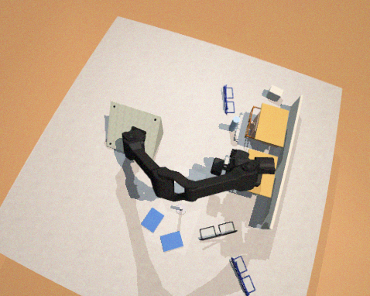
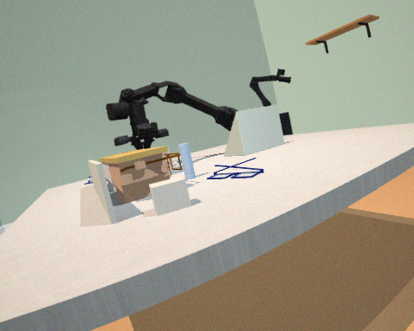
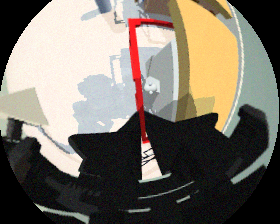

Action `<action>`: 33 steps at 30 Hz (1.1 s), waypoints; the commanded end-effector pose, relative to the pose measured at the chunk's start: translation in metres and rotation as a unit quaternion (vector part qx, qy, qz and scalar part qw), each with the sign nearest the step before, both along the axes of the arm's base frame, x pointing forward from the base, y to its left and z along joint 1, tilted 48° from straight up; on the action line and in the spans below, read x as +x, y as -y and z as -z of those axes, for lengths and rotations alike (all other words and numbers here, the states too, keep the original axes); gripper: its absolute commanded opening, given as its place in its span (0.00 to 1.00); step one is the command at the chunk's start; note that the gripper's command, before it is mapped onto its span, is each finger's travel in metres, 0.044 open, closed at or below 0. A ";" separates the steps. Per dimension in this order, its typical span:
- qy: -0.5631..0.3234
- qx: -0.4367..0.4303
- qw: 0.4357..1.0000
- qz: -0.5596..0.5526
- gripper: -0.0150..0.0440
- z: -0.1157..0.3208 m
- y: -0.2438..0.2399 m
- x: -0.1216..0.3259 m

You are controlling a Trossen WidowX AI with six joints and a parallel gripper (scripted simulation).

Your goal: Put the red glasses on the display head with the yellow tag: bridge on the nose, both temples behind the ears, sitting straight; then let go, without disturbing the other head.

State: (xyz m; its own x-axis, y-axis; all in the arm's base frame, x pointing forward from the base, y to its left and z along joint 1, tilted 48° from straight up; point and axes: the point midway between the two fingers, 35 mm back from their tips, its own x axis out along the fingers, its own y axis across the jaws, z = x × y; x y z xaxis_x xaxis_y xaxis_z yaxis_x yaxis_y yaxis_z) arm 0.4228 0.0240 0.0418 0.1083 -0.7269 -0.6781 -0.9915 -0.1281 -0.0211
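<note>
The black parallel-jaw gripper [image 1: 227,161] [image 2: 143,145] [image 3: 140,113] is clamped on the thin-framed red glasses [image 3: 136,75] — beside the boxy, yellow-topped head [image 1: 267,184] [image 3: 212,60].

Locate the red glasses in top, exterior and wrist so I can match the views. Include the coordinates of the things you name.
Top: not discernible; the arm covers that area.
Exterior: not discernible, behind the near head.
Wrist: red glasses [image 3: 136,65], upper centre, running down to the gripper fingertips.
Shared landmark: the light-blue cylinder [image 1: 234,123] [image 2: 186,161] [image 3: 103,6], at the wrist view's top edge.
</note>
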 end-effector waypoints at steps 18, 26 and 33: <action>-0.009 -0.003 1.000 0.008 0.44 -0.021 -0.022 -0.004; -0.010 -0.003 1.000 0.008 0.44 -0.024 -0.023 -0.015; -0.011 -0.003 1.000 0.008 0.44 -0.027 -0.024 -0.041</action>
State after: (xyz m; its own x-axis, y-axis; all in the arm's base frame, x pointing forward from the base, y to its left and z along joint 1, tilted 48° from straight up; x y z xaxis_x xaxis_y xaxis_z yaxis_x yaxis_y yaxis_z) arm 0.3918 0.0485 0.0690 0.0847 -0.7332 -0.6748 -0.9933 -0.1159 0.0013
